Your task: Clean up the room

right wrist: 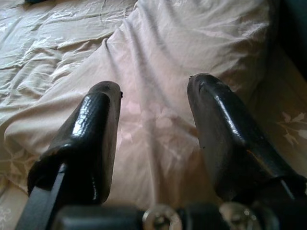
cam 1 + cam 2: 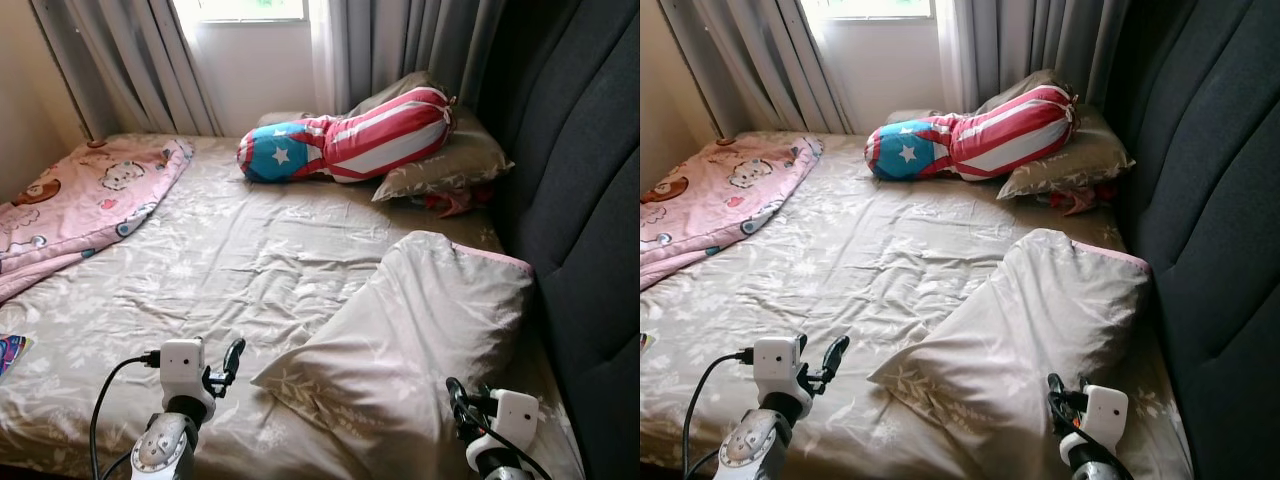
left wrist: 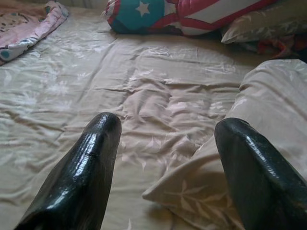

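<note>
Left eye view: both grippers, left (image 2: pixel 232 358) and right (image 2: pixel 456 392), hover jaws apart (nothing held), the left beside the pillow (image 2: pixel 420 320), the right over it, bolster (image 2: pixel 350 140) at twelve o'clock.

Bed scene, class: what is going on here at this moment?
The robot stands at the bed with both arms raised at a beige pillow that lies askew near the dark headboard. The left gripper hovers by the pillow's corner and the right gripper above its middle, both with jaws open and holding nothing. A flag-patterned bolster and a pink blanket lie farther off.
</note>
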{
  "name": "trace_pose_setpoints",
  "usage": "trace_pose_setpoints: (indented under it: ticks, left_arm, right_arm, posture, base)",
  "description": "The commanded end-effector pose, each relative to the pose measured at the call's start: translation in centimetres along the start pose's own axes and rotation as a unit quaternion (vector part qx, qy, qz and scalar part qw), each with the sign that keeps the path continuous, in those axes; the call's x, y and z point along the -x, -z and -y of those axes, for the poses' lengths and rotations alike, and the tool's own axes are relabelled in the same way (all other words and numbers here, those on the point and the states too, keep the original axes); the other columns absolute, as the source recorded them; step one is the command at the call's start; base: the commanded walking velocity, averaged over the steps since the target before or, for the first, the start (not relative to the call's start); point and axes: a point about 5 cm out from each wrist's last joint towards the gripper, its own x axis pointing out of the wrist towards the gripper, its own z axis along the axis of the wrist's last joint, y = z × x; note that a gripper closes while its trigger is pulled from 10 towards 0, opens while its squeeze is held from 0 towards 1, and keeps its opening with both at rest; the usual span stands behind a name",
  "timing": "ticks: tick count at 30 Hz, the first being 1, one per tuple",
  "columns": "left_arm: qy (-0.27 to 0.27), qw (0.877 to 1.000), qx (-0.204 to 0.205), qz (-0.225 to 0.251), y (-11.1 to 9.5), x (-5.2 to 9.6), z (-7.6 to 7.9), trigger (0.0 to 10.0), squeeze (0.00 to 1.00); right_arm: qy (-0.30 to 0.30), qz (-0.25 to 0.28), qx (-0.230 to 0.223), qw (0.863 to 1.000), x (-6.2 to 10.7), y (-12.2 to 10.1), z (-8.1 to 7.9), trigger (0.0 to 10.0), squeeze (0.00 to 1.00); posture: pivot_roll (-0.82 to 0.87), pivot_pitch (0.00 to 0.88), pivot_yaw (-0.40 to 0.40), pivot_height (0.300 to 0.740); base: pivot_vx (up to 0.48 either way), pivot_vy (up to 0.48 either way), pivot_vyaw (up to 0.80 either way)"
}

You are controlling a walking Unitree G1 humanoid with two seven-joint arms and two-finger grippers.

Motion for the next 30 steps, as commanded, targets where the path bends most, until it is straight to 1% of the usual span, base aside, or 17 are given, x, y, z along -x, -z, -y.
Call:
trace_pose_setpoints:
  ticks: [1, 30]
  left_arm:
    - [0.0, 1.0, -0.001, 0.0, -0.23, 0.04, -0.14, 10.0, 0.0]
    - [0.011, 1.0, -0.008, -0.004, -0.41, -0.18, 0.15, 10.0, 0.0]
  right_arm:
    - [-0.006, 0.001, -0.001, 1.0, -0.07, 0.04, -0.3, 10.0, 0.0]
    - [-0.016, -0.008, -0.008, 1.0, -0.65, 0.39, -1.11, 10.0, 0.0]
  posture:
    - [-0.06, 0.0, 0.037, 0.662]
    - [-0.05, 0.0, 0.047, 0.662]
  base:
    - [0.0, 0.0, 0.0]
    - [0.0, 0.0, 0.0]
